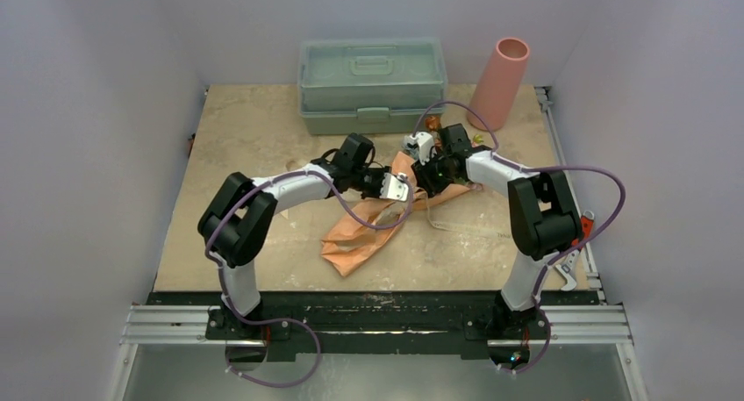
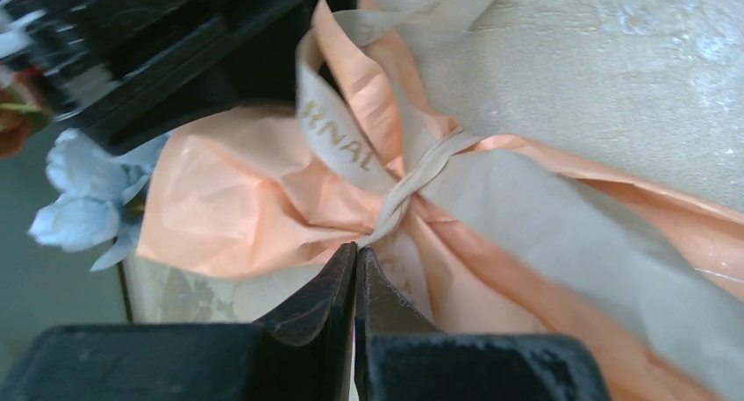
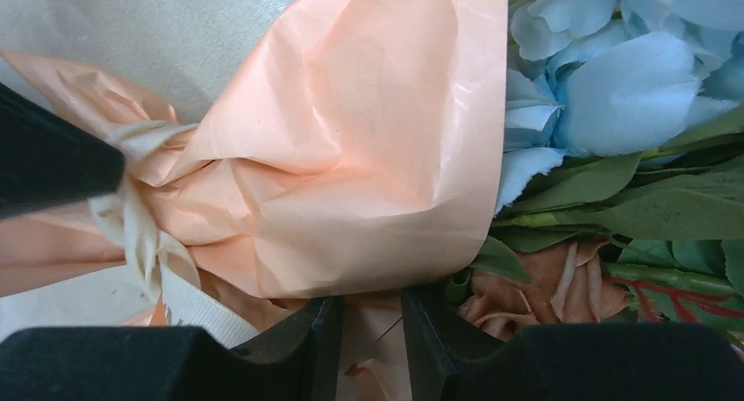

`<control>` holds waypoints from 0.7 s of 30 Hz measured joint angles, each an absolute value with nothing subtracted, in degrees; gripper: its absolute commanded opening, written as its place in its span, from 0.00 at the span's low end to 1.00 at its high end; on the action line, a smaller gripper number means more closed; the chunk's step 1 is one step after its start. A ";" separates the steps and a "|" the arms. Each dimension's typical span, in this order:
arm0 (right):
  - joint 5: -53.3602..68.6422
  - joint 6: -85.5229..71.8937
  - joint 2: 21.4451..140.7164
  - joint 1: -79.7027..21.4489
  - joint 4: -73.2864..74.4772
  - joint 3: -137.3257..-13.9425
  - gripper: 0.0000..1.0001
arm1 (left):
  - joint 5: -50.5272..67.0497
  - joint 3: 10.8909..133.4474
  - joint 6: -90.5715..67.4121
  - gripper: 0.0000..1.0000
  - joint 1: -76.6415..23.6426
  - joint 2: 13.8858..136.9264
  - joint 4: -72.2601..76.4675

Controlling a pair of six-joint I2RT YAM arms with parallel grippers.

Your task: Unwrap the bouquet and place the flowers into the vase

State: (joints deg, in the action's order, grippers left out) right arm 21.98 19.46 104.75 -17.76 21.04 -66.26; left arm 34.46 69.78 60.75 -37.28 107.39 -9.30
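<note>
Left gripper (image 2: 355, 252) is clenched right down, fingers pressed flat together, tips at the knot of the beige ribbon (image 2: 412, 177). I can't tell whether a strand is caught between them.

Right gripper (image 3: 368, 318) sits at the wrapper's open lip with its jaws part-way apart and a fold of orange paper in the gap. I can't tell whether it is pinching that fold or only straddling it.

The bouquet (image 1: 364, 230) lies flat mid-table, on a slant. Its tail points at the near edge and its head is up under both wrists. The ribbon is tied and the paper is cinched.

The flowers (image 3: 614, 85) spill out past the paper's edge, pale blue on top, with a rust bloom (image 3: 544, 287) touching my right finger.

The vase (image 1: 500, 83) stands upright at the far right corner, close to the side rail, apart from the bouquet's head.

The grey-green box (image 1: 371, 81) is against the back wall, just beside the vase.

Bare table (image 1: 254, 129) runs wide to the left of the bouquet. There is a narrower strip on the right, and the space is tight between the box, the vase and the two wrists.
</note>
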 measured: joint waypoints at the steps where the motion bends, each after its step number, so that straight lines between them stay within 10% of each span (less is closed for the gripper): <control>1: 21.93 19.62 104.75 -17.76 20.80 -66.04 0.35 | 34.15 69.17 59.46 0.00 -37.08 106.76 -8.16; 21: 20.23 21.06 105.71 -17.96 19.22 -65.45 0.38 | 32.42 65.34 43.66 0.00 -30.37 103.85 2.50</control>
